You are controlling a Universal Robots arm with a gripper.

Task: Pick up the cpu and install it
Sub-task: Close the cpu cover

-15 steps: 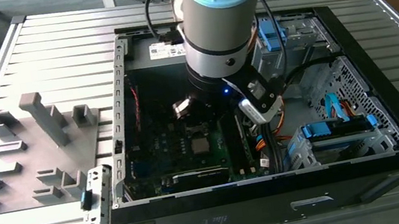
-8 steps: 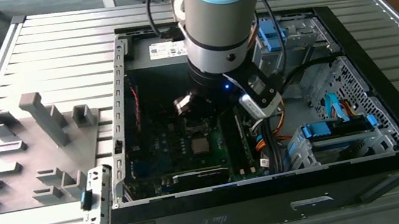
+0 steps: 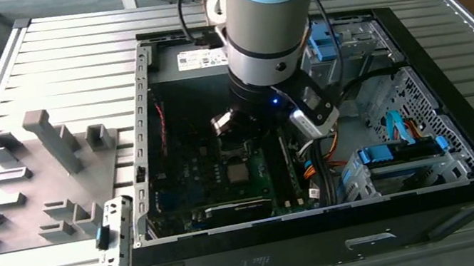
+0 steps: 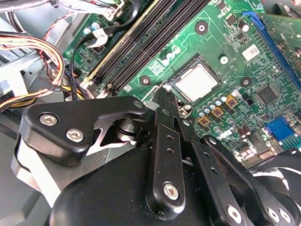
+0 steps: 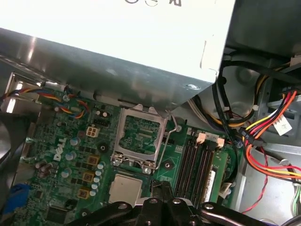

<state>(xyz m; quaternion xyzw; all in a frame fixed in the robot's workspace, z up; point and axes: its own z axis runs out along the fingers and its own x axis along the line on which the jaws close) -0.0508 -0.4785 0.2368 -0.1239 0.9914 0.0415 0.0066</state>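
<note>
Because the cpu (image 4: 197,82) lies flat in its socket on the green motherboard (image 4: 221,33), silvery face up and square within the socket's border, I judge it placed rather than carried. It sits just ahead of the fingers (image 4: 162,100) and a little to one side, close to them but apart. Being square, it has no long axis to speak of; its face points straight up out of the case, and its edges run parallel to the memory slots (image 4: 150,37), which pass along the fingers' other side. The gripper (image 4: 165,96) has its fingers drawn together on nothing, tips hovering low over the board by the socket's corner. Farther out past the cpu, in the first wrist view, the hinged retention frame (image 5: 141,134) stands swung open, presumably to leave the socket free. Around all this stands the open computer case (image 3: 331,233), with the arm reaching down into it.
</note>
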